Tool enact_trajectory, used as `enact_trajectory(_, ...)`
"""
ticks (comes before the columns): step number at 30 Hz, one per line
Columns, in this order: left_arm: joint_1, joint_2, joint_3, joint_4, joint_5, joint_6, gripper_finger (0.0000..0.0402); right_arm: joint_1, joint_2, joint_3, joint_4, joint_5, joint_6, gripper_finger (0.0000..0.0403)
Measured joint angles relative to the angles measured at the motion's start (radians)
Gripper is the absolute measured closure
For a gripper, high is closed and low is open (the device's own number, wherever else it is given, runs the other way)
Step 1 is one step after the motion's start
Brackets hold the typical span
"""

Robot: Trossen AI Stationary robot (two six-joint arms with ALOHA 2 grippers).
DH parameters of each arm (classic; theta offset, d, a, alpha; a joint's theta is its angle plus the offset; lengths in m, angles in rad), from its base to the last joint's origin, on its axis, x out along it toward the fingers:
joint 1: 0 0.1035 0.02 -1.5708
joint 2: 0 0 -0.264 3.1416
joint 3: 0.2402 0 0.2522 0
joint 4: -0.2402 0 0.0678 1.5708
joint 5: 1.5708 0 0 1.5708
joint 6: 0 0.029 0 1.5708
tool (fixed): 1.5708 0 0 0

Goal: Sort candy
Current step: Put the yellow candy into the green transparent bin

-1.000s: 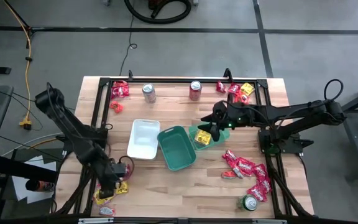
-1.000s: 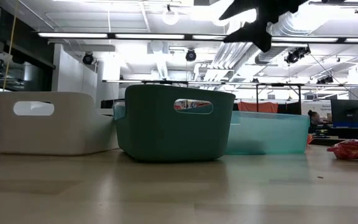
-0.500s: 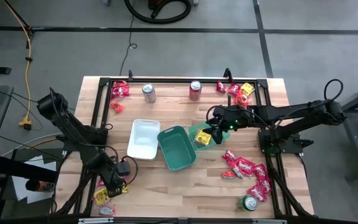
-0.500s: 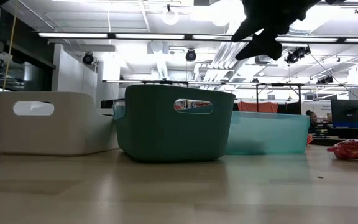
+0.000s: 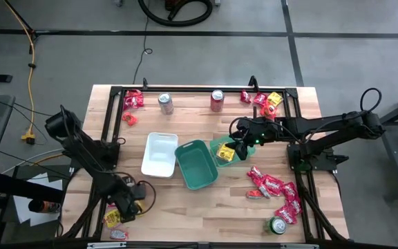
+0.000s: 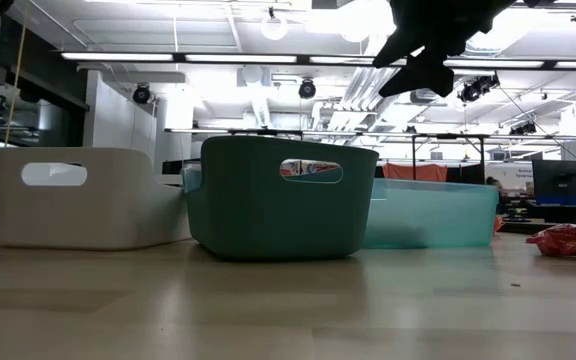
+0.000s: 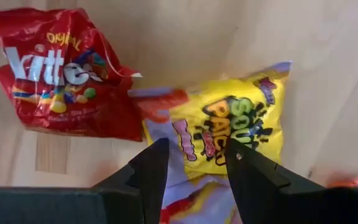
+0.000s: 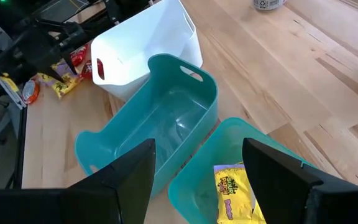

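Three bins mid-frame: white [image 5: 159, 153], teal [image 5: 197, 164], light teal [image 5: 221, 147] holding one yellow packet [image 5: 225, 153]. Right gripper [image 5: 241, 146] above it, fingers apart, empty. Left gripper [image 7: 194, 163], lower left, fingers apart over a yellow candy [image 7: 229, 134] beside one red packet [image 7: 61, 74].

This is a lab or workshop hall, not a home. The low view looks past the wooden table [image 6: 288, 310] into a large open room with a bare ceiling, exposed ducts [image 6: 368, 85], long strip lights [image 6: 138, 56] and metal frames [image 6: 448, 140] farther back, near monitors [image 6: 558, 180]. From above, the floor [image 5: 185, 62] is grey concrete marked with dark lines, a yellow cable [image 5: 30, 62] runs across it, and the table carries a black frame [image 5: 206, 90] holding two robot arms.
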Motion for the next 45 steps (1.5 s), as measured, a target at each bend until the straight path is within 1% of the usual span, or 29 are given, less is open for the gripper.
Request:
enact_trajectory(3, 0.000, 0.016, 0.002, 0.009, 0.000, 0.000, 0.0263, 0.000, 0.000, 0.000, 0.000, 0.000, 0.000, 0.0166)
enact_trajectory(5, 0.000, 0.017, 0.002, 0.011, 0.000, 0.001, 0.0284, 0.000, 0.000, 0.000, 0.000, 0.000, 0.000, 0.0166)
enact_trajectory(6, 0.000, 0.012, 0.001, 0.013, 0.000, 0.006, 0.0304, 0.000, 0.000, 0.000, 0.000, 0.000, 0.000, 0.0166)
enact_trajectory(8, 0.002, -0.008, -0.001, 0.019, 0.000, 0.007, 0.0359, 0.000, 0.000, 0.000, 0.000, 0.000, 0.000, 0.0166)
enact_trajectory(9, 0.002, -0.026, -0.001, 0.025, 0.001, 0.003, 0.0379, 0.000, 0.000, 0.000, 0.000, 0.000, 0.000, 0.0166)
enact_trajectory(10, 0.002, -0.047, -0.001, 0.029, 0.002, -0.004, 0.0389, 0.000, 0.000, 0.000, 0.000, 0.000, 0.000, 0.0166)
enact_trajectory(14, 0.002, -0.187, -0.003, 0.067, 0.016, 0.009, 0.0398, 0.000, 0.000, 0.000, 0.002, 0.000, 0.000, 0.0166)
enact_trajectory(16, 0.004, -0.275, -0.003, 0.091, -0.007, 0.019, 0.0400, 0.000, 0.000, 0.000, 0.014, 0.000, 0.000, 0.0166)
enact_trajectory(18, 0.020, -0.370, -0.002, 0.119, -0.077, 0.040, 0.0400, 0.000, 0.000, 0.000, 0.039, 0.000, 0.000, 0.0166)
enact_trajectory(19, 0.036, -0.415, -0.002, 0.126, -0.132, 0.051, 0.0401, 0.000, 0.000, -0.001, 0.057, 0.000, 0.004, 0.0166)
enact_trajectory(22, 0.107, -0.529, -0.001, 0.154, -0.353, 0.122, 0.0401, 0.000, 0.000, -0.001, 0.135, -0.002, 0.038, 0.0166)
enact_trajectory(24, 0.171, -0.585, -0.001, 0.196, -0.498, 0.222, 0.0401, 0.000, 0.000, -0.001, 0.201, -0.023, 0.066, 0.0166)
enact_trajectory(25, 0.209, -0.603, -0.001, 0.222, -0.553, 0.286, 0.0401, 0.000, 0.000, -0.001, 0.238, -0.036, 0.070, 0.0166)
enact_trajectory(26, 0.252, -0.614, -0.001, 0.254, -0.592, 0.356, 0.0401, 0.000, 0.000, -0.001, 0.276, -0.053, 0.070, 0.0166)
enact_trajectory(27, 0.300, -0.620, -0.001, 0.289, -0.608, 0.432, 0.0401, 0.001, 0.000, -0.001, 0.314, -0.067, 0.070, 0.0166)
enact_trajectory(29, 0.401, -0.621, -0.001, 0.360, -0.594, 0.569, 0.0401, 0.008, 0.000, -0.001, 0.387, -0.081, 0.068, 0.0166)
enact_trajectory(32, 0.541, -0.595, -0.001, 0.443, -0.508, 0.721, 0.0401, 0.027, 0.000, -0.001, 0.460, -0.085, 0.049, 0.0166)
enact_trajectory(34, 0.612, -0.568, -0.001, 0.477, -0.456, 0.801, 0.0401, 0.041, 0.000, -0.001, 0.474, -0.085, 0.029, 0.0166)
enact_trajectory(37, 0.697, -0.514, -0.001, 0.535, -0.400, 0.860, 0.0401, 0.059, 0.000, -0.001, 0.479, -0.082, 0.019, 0.0166)
enact_trajectory(39, 0.742, -0.462, -0.001, 0.612, -0.363, 0.883, 0.0401, 0.067, 0.000, -0.001, 0.496, -0.077, 0.026, 0.0166)
enact_trajectory(43, 0.797, -0.305, -0.001, 0.883, -0.245, 0.945, 0.0401, 0.072, 0.000, -0.001, 0.601, -0.077, 0.026, 0.0166)
enact_trajectory(45, 0.815, -0.220, -0.001, 1.007, -0.224, 0.960, 0.0401, 0.072, 0.000, -0.001, 0.644, -0.077, 0.009, 0.0166)
